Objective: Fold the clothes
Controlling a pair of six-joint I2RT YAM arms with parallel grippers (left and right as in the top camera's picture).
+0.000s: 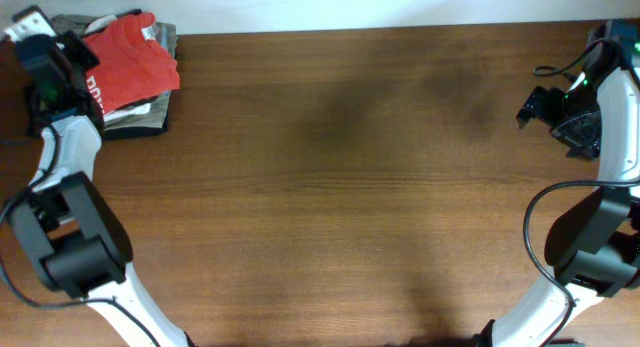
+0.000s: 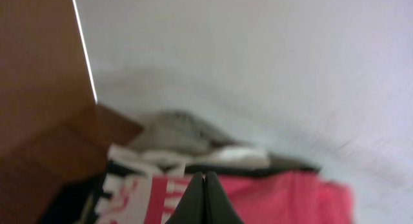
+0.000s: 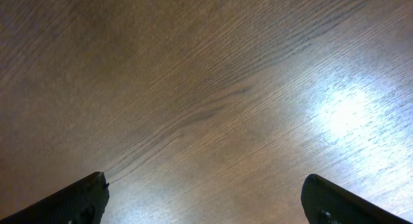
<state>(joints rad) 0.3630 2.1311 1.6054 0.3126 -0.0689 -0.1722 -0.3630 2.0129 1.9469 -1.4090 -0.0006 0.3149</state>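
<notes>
The red-orange T-shirt (image 1: 130, 62) lies folded on top of a pile of clothes at the table's far left corner, its white lettering facing my left arm. In the left wrist view the shirt (image 2: 277, 195) fills the bottom, with its white print (image 2: 139, 195) to the left. My left gripper (image 1: 88, 67) is at the shirt's left edge. Its fingers (image 2: 205, 175) are pressed together with no cloth visible between the tips. My right gripper (image 1: 535, 105) hovers at the far right; its fingers (image 3: 206, 185) are wide open over bare wood and hold nothing.
Under the shirt lie folded khaki and white garments (image 1: 140, 112) and a dark one (image 1: 135, 130); the khaki layer also shows in the left wrist view (image 2: 174, 130). The wooden table (image 1: 340, 187) ends at a white wall (image 2: 258, 56) right behind the pile.
</notes>
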